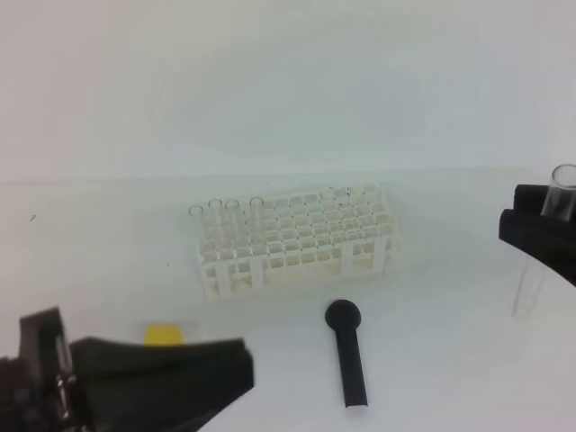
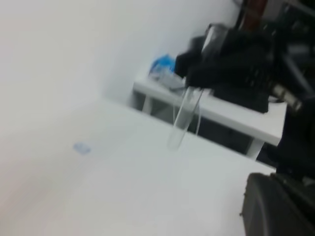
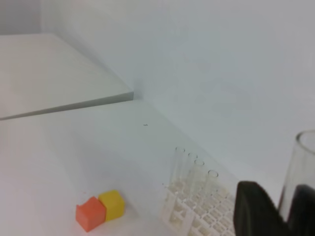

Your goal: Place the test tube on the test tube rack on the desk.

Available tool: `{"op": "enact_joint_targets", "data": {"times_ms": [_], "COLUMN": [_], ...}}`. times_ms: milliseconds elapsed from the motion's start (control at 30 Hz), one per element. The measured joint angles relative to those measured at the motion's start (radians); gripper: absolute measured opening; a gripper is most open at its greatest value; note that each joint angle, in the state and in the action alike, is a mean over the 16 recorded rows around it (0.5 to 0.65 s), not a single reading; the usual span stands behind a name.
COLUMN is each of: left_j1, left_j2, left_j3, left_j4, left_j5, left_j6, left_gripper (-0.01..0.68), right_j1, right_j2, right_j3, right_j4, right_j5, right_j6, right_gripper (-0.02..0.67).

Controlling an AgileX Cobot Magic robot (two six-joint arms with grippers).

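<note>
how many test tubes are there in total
5: four stand in the test tube rack along its left end, and one test tube is upright in the right gripper.

Bright, washed-out, shadowless lighting; left wrist view blurred, perhaps by motion

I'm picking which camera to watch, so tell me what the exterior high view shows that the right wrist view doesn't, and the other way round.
Only the exterior high view shows the black stick lying in front of the rack, and the left arm at lower left.

Only the right wrist view shows the orange cube touching the yellow cube.

Both show the rack with four tubes standing at one end, the yellow cube, and the right tool holding a tube upright.
</note>
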Motion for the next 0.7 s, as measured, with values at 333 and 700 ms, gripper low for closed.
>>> {"op": "enact_joint_targets", "data": {"times_ms": [333,700], "left_j1": [0.001,0.002], "left_j2": [-0.067,-0.067], "left_j3": [0.0,0.0], "left_j4": [0.733,1.281], "left_j5": [0.001,0.025], "left_j6": [-0.555,-0.987], "left_gripper": [-0.001,-0.001], "right_j1": [0.0,0.0], "right_j2": [0.0,0.0], "right_j3": [0.0,0.0], "right_j4": [-0.008,0.023], "right_j5": [-0.001,-0.003], "right_j6": [0.018,0.026], "right_gripper": [0.12,0.12]}}
